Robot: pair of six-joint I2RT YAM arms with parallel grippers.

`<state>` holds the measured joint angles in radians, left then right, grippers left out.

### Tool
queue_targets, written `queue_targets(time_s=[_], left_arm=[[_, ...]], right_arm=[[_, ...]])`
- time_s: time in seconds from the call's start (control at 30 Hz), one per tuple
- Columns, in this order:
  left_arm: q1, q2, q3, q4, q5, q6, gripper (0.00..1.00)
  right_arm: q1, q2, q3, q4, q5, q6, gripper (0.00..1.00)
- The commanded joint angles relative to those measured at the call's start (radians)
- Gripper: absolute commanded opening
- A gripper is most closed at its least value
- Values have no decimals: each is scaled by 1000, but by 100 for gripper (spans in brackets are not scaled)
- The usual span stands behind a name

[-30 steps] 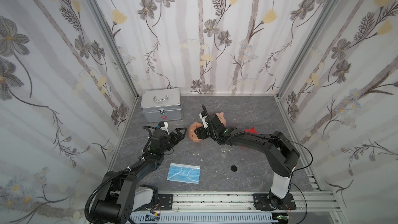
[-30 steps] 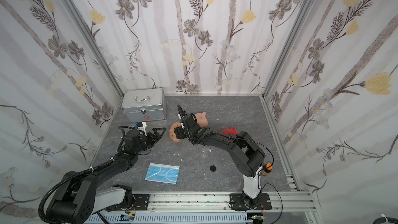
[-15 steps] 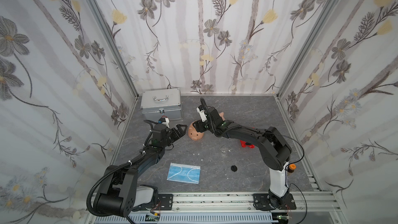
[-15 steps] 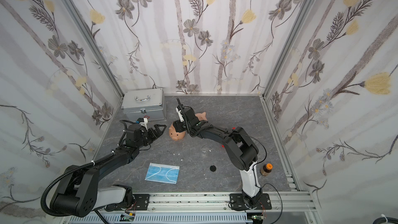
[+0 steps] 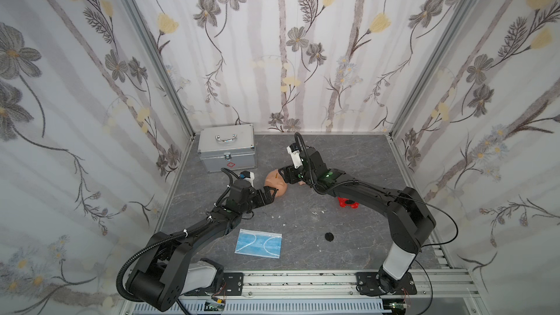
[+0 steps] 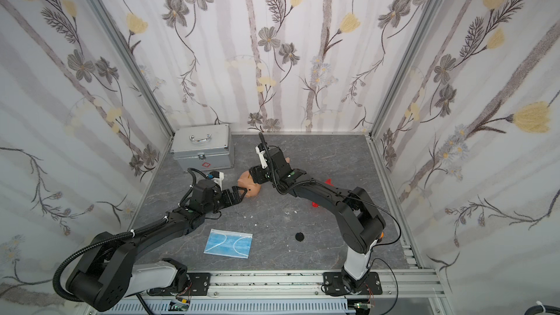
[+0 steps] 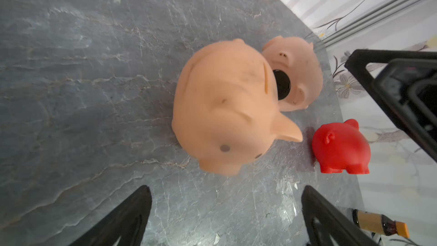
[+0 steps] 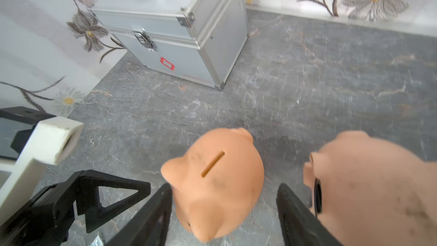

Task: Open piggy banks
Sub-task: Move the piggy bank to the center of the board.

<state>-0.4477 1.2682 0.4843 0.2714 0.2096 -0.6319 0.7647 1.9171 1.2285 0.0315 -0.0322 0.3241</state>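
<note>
A peach piggy bank (image 8: 217, 178) stands upright, slot up, near the middle of the floor (image 5: 275, 181). My right gripper (image 8: 224, 185) is open and straddles it; one finger (image 8: 153, 211) is close against its side, the other stands apart. A second peach piggy bank (image 7: 293, 72) lies on its side just behind, its black belly plug (image 7: 281, 84) showing. The red piggy bank (image 7: 340, 147) stands further right, (image 5: 348, 203) in a top view. My left gripper (image 7: 225, 188) is open just short of the near pig's snout, (image 5: 269, 193) in a top view.
A silver case (image 5: 227, 146) stands at the back left by the wall. A blue face mask (image 5: 258, 243) and a loose black plug (image 5: 329, 236) lie on the floor towards the front. A small bottle (image 7: 378, 226) stands near the right arm's base.
My left gripper has moved forward up to the near peach pig. My right gripper has moved back and slightly right, its jaws a little narrower, uncovering the red pig.
</note>
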Motion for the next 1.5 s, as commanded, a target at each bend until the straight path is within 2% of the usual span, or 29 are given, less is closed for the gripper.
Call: queue_targets(time_s=[0.0,0.23,0.33,0.53,0.73,1.03,1.47], left_arm=[[-23,13,6,-26,-97,8,100],[-29,100,36,-4,-98,-23,93],[-31,116,41,6,-93,-28,92],[-29,139,59,-9,-116,-31,88],[-24,185,107,-33,-142,-44,82],[34,230,146,-62,-143,-57,79],[86,220,142,-72,-127,-68,78]], right_arm=[[4,-31,-76,26,52,107,64],[65,0,-138,37,68,142,52],[65,36,-104,18,80,157,46],[53,97,-40,-5,83,166,42],[26,140,19,-18,79,171,41],[17,206,107,-33,31,147,40],[17,234,160,-45,-12,118,39]])
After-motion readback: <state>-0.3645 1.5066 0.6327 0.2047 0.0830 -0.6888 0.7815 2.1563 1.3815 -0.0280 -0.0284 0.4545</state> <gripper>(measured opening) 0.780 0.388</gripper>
